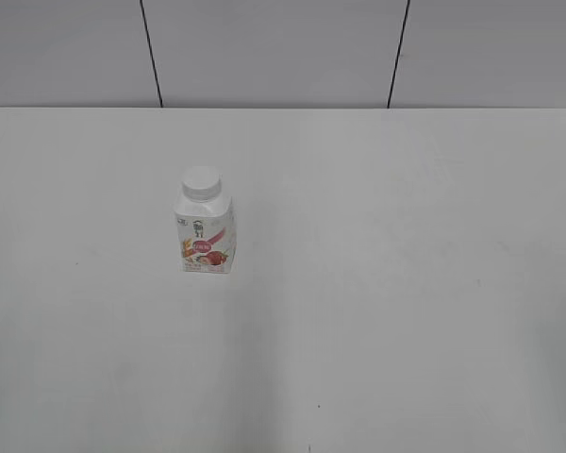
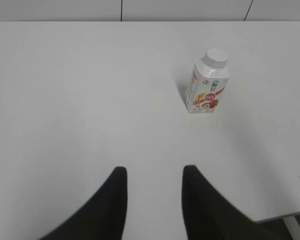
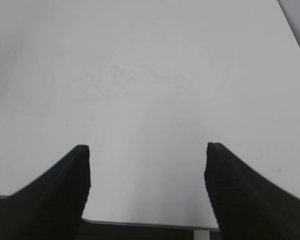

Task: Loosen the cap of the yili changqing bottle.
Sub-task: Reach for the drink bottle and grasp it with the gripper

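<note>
1. While neither arm shows in the exterior view, the yili changqing bottle [image 1: 206, 233] stands upright and alone on the white table [image 1: 406, 283], a little left of the middle.
2. Its cap [image 1: 201, 182] sits flat on the wide neck, white like the body, with nothing touching it.
3. Below the sloped shoulders the label faces the front, with a pink band and a red strawberry picture low down.
4. From the left wrist view, the bottle [image 2: 206, 82] stands ahead of the left gripper [image 2: 152, 172] and off to the right, well apart from it; the cap [image 2: 215, 57] is plain to see on top.
5. That gripper's two dark fingers [image 2: 115, 200] rise from the bottom edge with a modest gap between them, bare table showing through, so the jaws stand apart and hold nothing.
6. The bottle is not in line with that gap; it lies beyond the right-hand finger and further out across the table.
7. Over on the other side, the right gripper [image 3: 147, 150] has its jaws spread wide, each ribbed black finger [image 3: 235, 195] near a lower corner of its view.
8. Between those fingers I see only plain tabletop [image 3: 150, 75] and the table's near edge; the bottle does not appear in that view at all.
9. Behind the table runs a pale wall [image 1: 274, 52] split by two thin dark seams.
</note>
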